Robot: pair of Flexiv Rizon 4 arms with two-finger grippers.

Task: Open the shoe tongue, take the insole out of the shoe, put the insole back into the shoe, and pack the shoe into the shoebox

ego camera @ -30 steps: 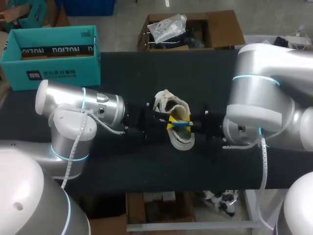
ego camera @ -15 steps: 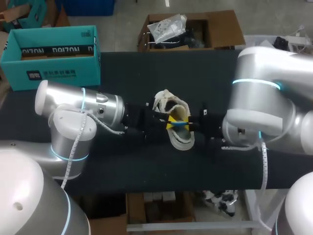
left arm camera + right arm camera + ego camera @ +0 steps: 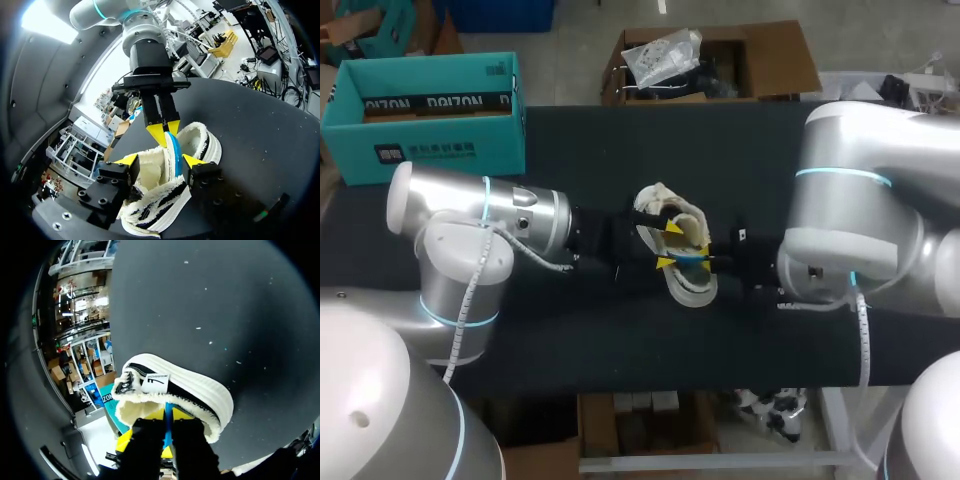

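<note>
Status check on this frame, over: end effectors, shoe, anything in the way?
Left end effector open, astride the shoe opening. Right end effector shut on blue insole, standing on edge inside the shoe. No obstruction visible.

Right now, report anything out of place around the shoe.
Only the insole: it stands on edge, partly out of the shoe, pinched by the right gripper. The left gripper is open, its fingers spread at the shoe's opening. Nothing looks spilled or damaged.

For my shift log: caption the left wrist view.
Right gripper pinches the blue insole in the shoe; left gripper open, fingers either side.
</note>
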